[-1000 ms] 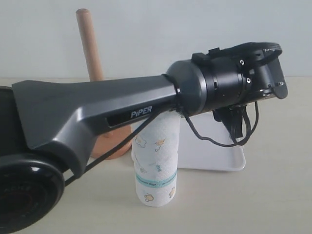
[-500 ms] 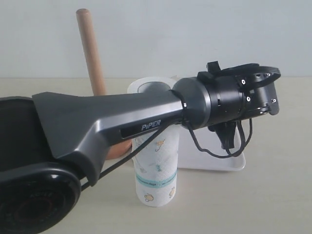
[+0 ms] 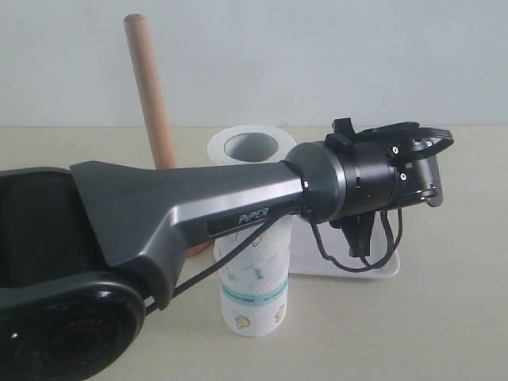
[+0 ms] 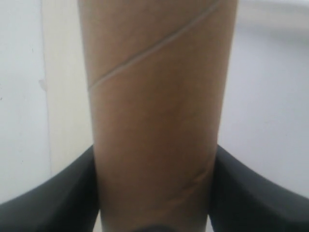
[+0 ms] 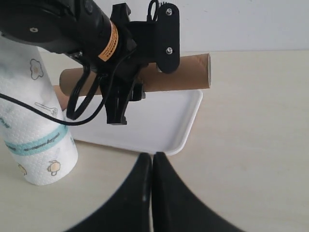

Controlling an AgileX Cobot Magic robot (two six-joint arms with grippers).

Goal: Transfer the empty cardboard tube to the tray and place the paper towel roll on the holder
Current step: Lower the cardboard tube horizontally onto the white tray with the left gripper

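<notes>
My left gripper (image 5: 145, 77) is shut on the empty cardboard tube (image 5: 188, 72) and holds it level above the white tray (image 5: 164, 125). In the left wrist view the tube (image 4: 154, 111) fills the gap between the black fingers (image 4: 67, 193). In the exterior view the left gripper (image 3: 421, 167) hangs over the tray (image 3: 381, 268) and hides the tube. The paper towel roll (image 3: 254, 270) stands upright on the table in front of the tray, partly behind the arm. Behind it rises the holder (image 3: 148, 87). My right gripper (image 5: 152, 159) is shut and holds nothing, above the table well short of the tray.
The left arm's grey link (image 3: 182, 206) crosses the exterior view from the lower left and covers the holder's base and the roll's middle. A black cable (image 3: 361, 258) loops below the wrist. The beige table (image 5: 256, 145) runs on to the right of the tray.
The left arm has sunk lower, carrying the gripper and tube down toward the tray. The roll's open top, hidden before, now shows above the arm.
</notes>
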